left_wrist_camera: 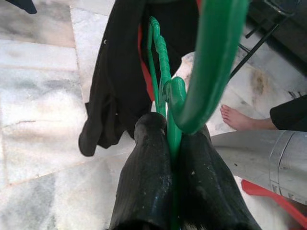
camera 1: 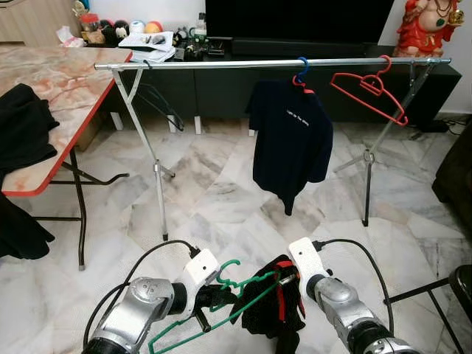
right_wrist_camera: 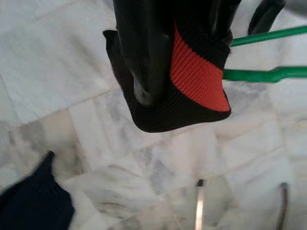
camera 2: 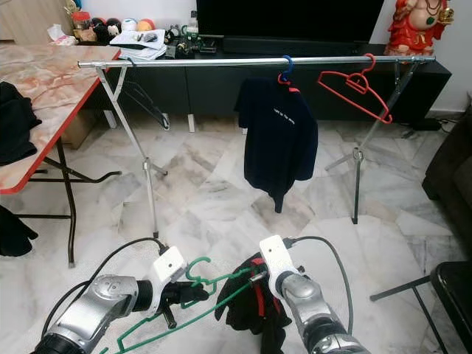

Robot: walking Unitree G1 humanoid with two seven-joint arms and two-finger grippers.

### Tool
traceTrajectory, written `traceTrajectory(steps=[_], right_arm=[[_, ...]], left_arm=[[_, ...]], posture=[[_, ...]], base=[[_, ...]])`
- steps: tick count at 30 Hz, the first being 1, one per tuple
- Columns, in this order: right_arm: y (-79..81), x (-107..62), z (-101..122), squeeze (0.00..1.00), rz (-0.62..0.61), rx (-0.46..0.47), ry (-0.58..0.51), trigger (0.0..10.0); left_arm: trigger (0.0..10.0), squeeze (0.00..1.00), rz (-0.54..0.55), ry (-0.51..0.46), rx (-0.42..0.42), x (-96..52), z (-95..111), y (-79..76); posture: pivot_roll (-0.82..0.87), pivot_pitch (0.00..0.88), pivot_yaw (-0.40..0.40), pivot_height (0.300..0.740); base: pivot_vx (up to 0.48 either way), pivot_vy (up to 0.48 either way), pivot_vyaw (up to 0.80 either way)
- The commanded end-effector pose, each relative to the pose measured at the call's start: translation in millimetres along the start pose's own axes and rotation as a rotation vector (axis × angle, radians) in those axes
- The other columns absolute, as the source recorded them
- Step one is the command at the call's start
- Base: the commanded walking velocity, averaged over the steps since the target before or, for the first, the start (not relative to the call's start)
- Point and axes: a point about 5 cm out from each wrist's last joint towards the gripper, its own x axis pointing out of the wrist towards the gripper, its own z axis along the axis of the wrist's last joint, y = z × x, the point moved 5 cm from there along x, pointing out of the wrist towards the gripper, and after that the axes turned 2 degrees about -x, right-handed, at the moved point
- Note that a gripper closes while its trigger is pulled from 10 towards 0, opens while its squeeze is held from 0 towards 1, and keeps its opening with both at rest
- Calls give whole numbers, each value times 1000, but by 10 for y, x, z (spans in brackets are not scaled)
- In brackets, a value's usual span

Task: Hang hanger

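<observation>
The green hanger [camera 1: 221, 299] is being gripped near its hook by the left claw [camera 1: 214, 295], fingers [left_wrist_camera: 148, 187] clamped tight on the neck so it cannot swing. A black garment with red trim [camera 1: 276, 306] is being pinched by the right claw [camera 1: 284, 284], seemingly so it can be threaded onto the hanger's arm. Both are being held low, at about six o'clock. The rail [camera 1: 243, 65] is lying well apart at twelve o'clock, already carrying a dark shirt [camera 1: 289, 140] and a red hanger [camera 1: 369, 88].
</observation>
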Motion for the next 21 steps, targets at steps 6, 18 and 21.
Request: traceTrajectory(steps=[6,18,21], right_arm=[[195,-38,-47,0,185,-124,23,10000],[-26,-103,63,0,88,-113,-16,10000],[62,-137,250,0,168,-114,-104,10000]], left_arm=[[10000,0,20,-44,-28,2,50,87],[10000,0,91,-3,8,39,-40,186],[10000,0,59,3,-2,33,-55,146]], posture=[[35,105,-47,721],[31,102,-44,721],[32,102,-43,721]], base=[[0,0,0],[0,0,0],[0,0,0]])
